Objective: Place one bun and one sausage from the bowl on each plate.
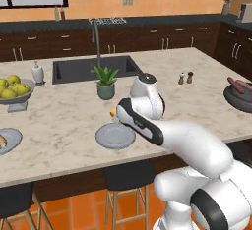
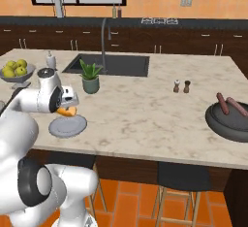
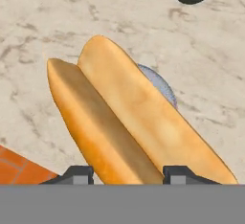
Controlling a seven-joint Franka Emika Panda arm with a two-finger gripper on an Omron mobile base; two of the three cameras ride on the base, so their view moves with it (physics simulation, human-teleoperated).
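My gripper (image 3: 127, 174) is shut on a golden split bun (image 3: 129, 122), which lies lengthwise between the finger tips. In the base views the gripper (image 1: 117, 112) (image 2: 68, 105) holds the bun (image 2: 66, 111) just above the far edge of a grey plate (image 1: 115, 136) (image 2: 68, 126) near the island's front edge. A sliver of that plate (image 3: 160, 86) shows behind the bun. A second plate (image 1: 10, 138) at the far left carries a bun (image 1: 2, 141). The dark bowl (image 1: 238, 99) (image 2: 227, 121) at the right end holds sausages (image 2: 223, 102).
A potted plant (image 1: 106, 81) (image 2: 90, 78) stands just behind the near plate, with the sink (image 1: 96, 69) and tap beyond it. A pale footed bowl of yellow-green fruit (image 1: 15, 89) is at the left. Salt and pepper shakers (image 2: 181, 86) stand mid-counter. Stools sit under the front edge.
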